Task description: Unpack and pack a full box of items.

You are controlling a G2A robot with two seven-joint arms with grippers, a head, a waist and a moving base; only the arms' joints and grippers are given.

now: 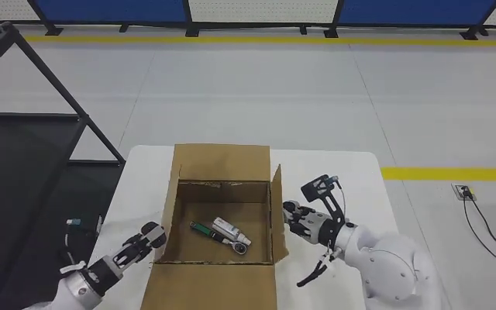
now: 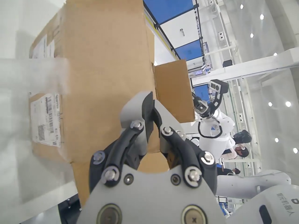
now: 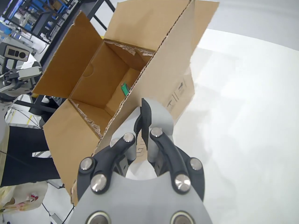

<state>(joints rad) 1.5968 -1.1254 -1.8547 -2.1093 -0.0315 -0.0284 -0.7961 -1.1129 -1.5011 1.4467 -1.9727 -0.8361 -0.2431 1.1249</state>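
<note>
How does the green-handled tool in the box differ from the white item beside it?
The green-handled tool is longer, with a metal head; the white item is shorter and thicker. The tool lies nearer the robot than the white item. Both lie flat on the cardboard box floor, slanted alike.

You have a grey floor (image 1: 256, 85) with yellow lines (image 1: 232, 39), bounded by blue and white panels (image 1: 108, 9). A black metal rack (image 1: 39, 117) stands beside your white desk (image 1: 341, 167); ceiling lights (image 2: 261, 16) shine overhead.
</note>
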